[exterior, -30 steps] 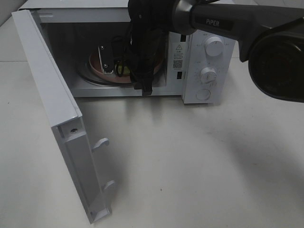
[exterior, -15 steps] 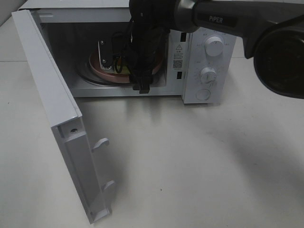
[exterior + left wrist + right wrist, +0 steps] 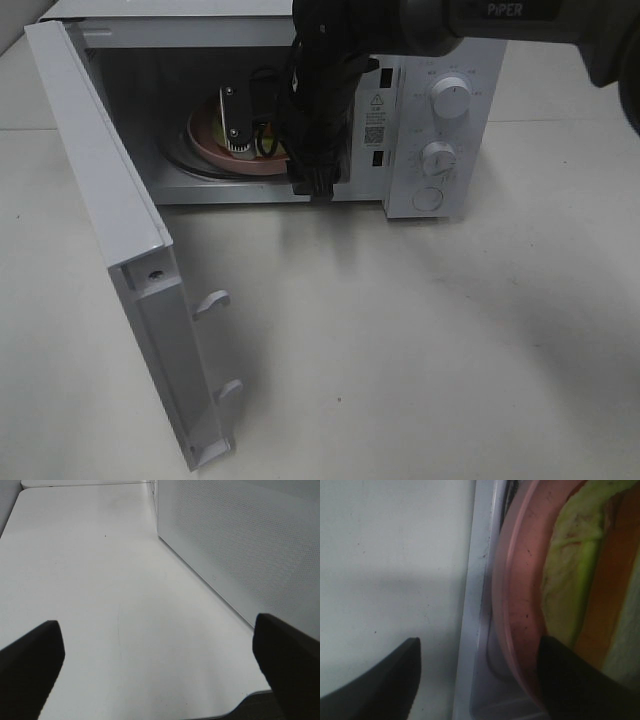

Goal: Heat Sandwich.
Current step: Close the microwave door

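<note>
Presently the squarish white-bread sandwich (image 3: 570, 580), with its pale green lettuce-like layer and an orange layer showing, lies on a round pink plate (image 3: 517, 605) inside the cavity of a boxy white microwave oven (image 3: 470, 180). The oven's white door (image 3: 100, 200) stands swung wide open on the left side of the high view. Two round white knobs (image 3: 451, 98) sit one above the other on the control panel.

The black right arm (image 3: 320, 100) reaches from the upper right into the cavity mouth and hides much of the plate from the high camera. The right claw (image 3: 480, 645) has its two dark fingers spread apart. One lies over the plate's inner face close to the lettuce, and the other stands well out over a pale surface, with the plate's rim and a white ledge in the gap between them. It clamps nothing.

The left claw (image 3: 156, 622) is spread very wide and holds nothing. It hovers over the white tabletop (image 3: 100, 580), just beside a white perforated panel (image 3: 240, 540).
</note>
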Robot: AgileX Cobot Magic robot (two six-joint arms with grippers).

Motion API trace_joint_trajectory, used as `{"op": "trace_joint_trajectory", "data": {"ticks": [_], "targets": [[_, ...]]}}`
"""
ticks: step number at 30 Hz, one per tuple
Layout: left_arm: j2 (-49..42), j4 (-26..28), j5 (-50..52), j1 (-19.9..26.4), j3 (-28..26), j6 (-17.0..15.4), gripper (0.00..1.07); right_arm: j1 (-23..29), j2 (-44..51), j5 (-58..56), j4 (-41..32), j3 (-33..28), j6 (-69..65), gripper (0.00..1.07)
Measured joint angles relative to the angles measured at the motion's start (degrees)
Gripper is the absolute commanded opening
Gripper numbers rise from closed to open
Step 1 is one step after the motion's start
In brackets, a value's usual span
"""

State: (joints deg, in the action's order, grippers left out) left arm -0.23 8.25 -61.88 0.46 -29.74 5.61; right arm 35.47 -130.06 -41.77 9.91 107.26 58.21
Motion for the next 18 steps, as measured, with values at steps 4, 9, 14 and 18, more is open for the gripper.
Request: {"op": "trace_joint_trajectory", "data": {"ticks": [4,9,14,18], "targets": [[0.0,0.0,0.0,0.0,0.0,0.0,0.98,0.0,2.35,1.72,0.06,-3.27,-0.11,0.66],[0.0,0.0,0.0,0.0,0.0,0.0,0.98,0.0,6.76,6.3,0.34,-10.2,-0.23,0.66],[0.0,0.0,0.0,0.0,0.0,0.0,0.98,0.0,11.23,11.23,0.34,-17.65,-0.34,0.66],[0.0,0.0,0.0,0.0,0.0,0.0,0.98,0.0,15.07,14.5,0.34,-23.61,-1.03,0.66]]}}
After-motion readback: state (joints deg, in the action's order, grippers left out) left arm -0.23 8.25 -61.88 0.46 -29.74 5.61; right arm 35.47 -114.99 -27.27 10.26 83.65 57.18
